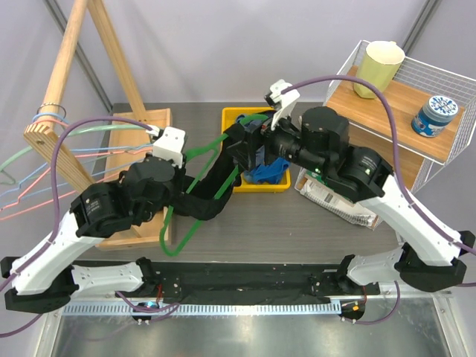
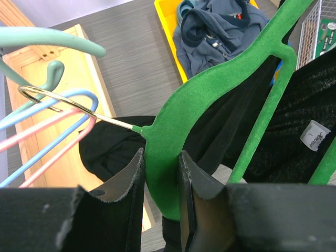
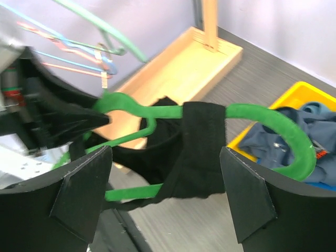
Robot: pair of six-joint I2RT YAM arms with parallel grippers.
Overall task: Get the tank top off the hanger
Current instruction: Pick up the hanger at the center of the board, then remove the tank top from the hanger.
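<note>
Gray surface (image 1: 297,238) from overhead: the yellow bin (image 1: 260,187) is holding a heap of blue clothes (image 1: 269,172), and the wire basket (image 1: 454,74) is carrying a cream cup (image 1: 379,67) and a blue tin (image 1: 437,115). The green hanger (image 1: 195,155) is running diagonally, far end toward the bin, with the black tank top (image 1: 204,199) draping off it.

Left wrist: the left hand (image 2: 160,157) is pinching the hanger's neck, and its wire hook is pointing left among the pastel hangers (image 2: 52,115).

Right wrist: the right hand (image 3: 165,157) is closing, still spread wide, one strap hanging between its fingers with gaps on both sides.
</note>
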